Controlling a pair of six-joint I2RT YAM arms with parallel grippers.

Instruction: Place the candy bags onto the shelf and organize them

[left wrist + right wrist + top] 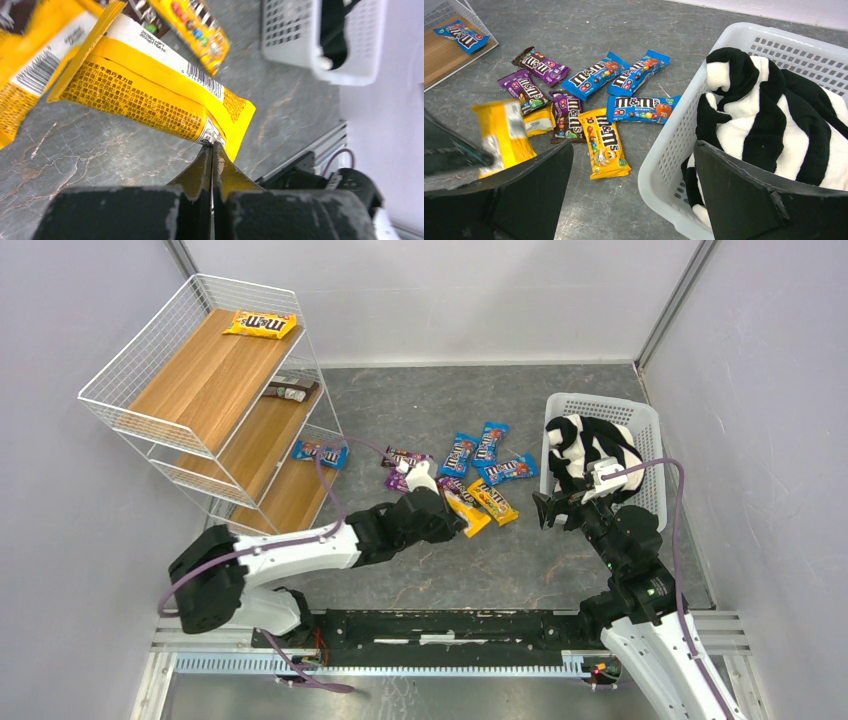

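Your left gripper (212, 159) has its fingers pressed fully together on only the crimped end seam of the glossy yellow rectangular candy packet (150, 95), at the near edge of the other candy bags (487, 455) on the grey table (500, 570), well apart from the tiered white wire shelf with wood boards (190, 380). So thin a pinch on slick foil could slip mid-swing, or the dangling bag could snag the wire rim. Your right gripper (548, 510) hangs wide open and empty beside the white plastic lattice basket (600, 400)
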